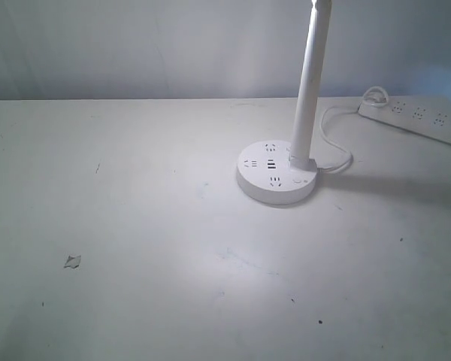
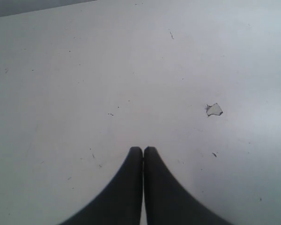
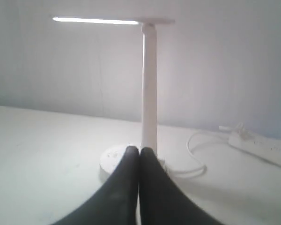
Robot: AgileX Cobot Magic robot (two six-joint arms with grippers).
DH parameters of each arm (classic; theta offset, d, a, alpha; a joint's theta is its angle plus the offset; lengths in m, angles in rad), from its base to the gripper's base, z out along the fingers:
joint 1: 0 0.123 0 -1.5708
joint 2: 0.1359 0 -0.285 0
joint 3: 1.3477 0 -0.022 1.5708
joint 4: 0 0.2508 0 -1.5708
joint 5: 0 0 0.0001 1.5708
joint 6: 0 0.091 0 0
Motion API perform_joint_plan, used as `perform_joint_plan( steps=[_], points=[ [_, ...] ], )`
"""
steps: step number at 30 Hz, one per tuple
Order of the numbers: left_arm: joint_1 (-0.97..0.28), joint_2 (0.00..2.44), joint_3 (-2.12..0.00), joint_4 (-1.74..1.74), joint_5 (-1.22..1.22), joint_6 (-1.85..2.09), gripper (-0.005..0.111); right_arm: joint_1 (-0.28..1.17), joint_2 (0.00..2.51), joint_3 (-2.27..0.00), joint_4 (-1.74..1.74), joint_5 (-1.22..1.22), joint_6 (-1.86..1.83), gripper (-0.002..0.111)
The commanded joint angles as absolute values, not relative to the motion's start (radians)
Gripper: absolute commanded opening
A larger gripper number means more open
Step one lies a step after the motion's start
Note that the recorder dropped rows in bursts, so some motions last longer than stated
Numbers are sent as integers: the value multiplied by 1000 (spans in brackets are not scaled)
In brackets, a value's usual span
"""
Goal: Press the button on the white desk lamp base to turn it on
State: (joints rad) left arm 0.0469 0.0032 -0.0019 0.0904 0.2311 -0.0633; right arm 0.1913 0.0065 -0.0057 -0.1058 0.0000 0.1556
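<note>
The white desk lamp base [image 1: 276, 171] sits right of the table's middle, its stem [image 1: 308, 83] rising out of the exterior view. A faint small round button [image 1: 299, 180] shows on the base's top beside the stem foot. Neither gripper appears in the exterior view. In the right wrist view my right gripper [image 3: 140, 149] is shut and holds nothing, in front of the base [image 3: 111, 157], part of which it hides; the button is hidden there. The lamp head [image 3: 96, 20] glows as a bright strip. My left gripper [image 2: 143, 149] is shut and holds nothing, over bare table.
A long white power strip [image 1: 417, 116] lies at the back right, and a white cord [image 1: 334, 139] loops from it to the base. A small chipped spot [image 1: 72, 261] marks the table [image 1: 173, 226] at the left, also seen as the chip [image 2: 214, 109] near my left gripper.
</note>
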Motion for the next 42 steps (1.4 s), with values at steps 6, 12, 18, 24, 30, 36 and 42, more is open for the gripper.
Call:
perform_joint_plan(
  steps=[6,12,18,24,30,36,42],
  points=[
    [47,0,0,84,232,-64,0,189,0,0,-78,137,188,0],
    [47,0,0,84,232,-64,0,189,0,0,-87,178,179,0],
    [47,0,0,84,232,-64,0,189,0,0,-118,272,176,0],
    [47,0,0,84,232,-64,0,189,0,0,-129,275,188,0],
    [47,0,0,84,232,-64,0,189,0,0,-129,275,302,0],
    [47,0,0,84,232,-64,0,189,0,0,-129,275,302,0],
    [47,0,0,84,232,-64,0,189,0,0,-129,275,302,0]
  ],
)
